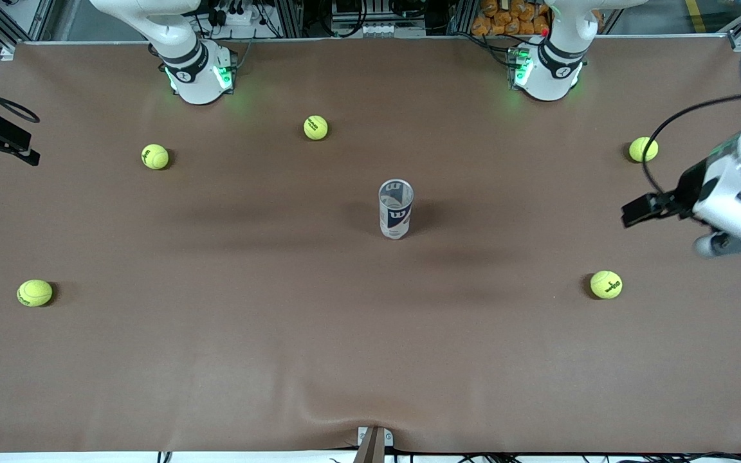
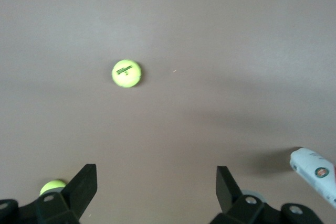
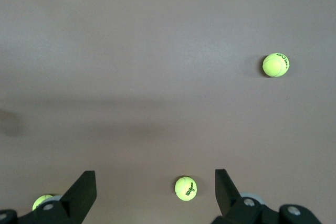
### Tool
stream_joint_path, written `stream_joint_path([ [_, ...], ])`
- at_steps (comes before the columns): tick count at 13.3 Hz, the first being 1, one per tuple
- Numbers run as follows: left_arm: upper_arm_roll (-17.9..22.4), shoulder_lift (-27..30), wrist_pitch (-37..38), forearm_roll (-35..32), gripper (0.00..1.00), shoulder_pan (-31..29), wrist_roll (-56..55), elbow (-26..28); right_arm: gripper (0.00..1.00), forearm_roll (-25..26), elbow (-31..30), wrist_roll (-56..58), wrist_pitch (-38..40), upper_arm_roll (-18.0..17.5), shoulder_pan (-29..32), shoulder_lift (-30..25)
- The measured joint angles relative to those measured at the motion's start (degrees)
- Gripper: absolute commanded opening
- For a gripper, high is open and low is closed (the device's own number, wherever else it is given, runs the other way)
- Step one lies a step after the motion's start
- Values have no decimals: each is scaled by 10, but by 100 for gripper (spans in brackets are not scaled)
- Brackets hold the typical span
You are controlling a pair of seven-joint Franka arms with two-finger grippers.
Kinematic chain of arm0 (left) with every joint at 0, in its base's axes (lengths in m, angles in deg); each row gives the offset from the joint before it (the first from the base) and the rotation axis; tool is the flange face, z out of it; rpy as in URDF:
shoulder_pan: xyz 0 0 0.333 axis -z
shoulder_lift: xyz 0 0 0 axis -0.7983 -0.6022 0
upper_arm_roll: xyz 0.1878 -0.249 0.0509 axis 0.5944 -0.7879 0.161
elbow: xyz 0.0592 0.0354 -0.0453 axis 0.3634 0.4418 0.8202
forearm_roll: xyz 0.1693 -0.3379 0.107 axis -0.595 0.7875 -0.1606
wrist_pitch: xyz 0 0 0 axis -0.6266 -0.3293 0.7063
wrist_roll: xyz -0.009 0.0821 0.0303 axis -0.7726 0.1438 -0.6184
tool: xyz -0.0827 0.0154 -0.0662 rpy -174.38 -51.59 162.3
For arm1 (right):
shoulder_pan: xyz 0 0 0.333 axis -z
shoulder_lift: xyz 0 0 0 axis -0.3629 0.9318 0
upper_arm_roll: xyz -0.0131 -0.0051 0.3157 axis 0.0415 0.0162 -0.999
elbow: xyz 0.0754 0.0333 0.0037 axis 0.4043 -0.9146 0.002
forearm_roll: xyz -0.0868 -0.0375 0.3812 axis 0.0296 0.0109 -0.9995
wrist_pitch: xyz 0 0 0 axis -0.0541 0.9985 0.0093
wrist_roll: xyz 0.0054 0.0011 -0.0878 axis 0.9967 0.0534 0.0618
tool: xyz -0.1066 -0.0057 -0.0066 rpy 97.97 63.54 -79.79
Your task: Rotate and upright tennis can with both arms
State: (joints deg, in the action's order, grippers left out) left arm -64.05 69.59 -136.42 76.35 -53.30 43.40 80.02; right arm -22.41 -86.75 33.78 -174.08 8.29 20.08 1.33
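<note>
brown table [image 1: 216, 360] holds upright tennis can [image 1: 395, 209], well apart from both raised, spread-open grippers: left gripper [image 2: 156, 191], right gripper [image 3: 155, 195].

The table [image 1: 370, 334] wears a matt brown covering — smooth like cloth or paper, rippled at its 6 o'clock edge. The tennis can [image 1: 395, 209] at centre is glossy clear plastic with a printed label. The five tennis balls [image 1: 315, 127] look fuzzy, felt-like — the arms [image 1: 740, 186] glossy white plastic.
</note>
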Motion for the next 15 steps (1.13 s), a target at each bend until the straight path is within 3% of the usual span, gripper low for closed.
stream_joint_path([
  [7,19,134,4,0,100,12,6,124,100,-5,0,0,-1,-1,-1,4],
  [15,60,135,-16,12,100,24,51,126,100,-19,0,0,3,-1,-1,14],
])
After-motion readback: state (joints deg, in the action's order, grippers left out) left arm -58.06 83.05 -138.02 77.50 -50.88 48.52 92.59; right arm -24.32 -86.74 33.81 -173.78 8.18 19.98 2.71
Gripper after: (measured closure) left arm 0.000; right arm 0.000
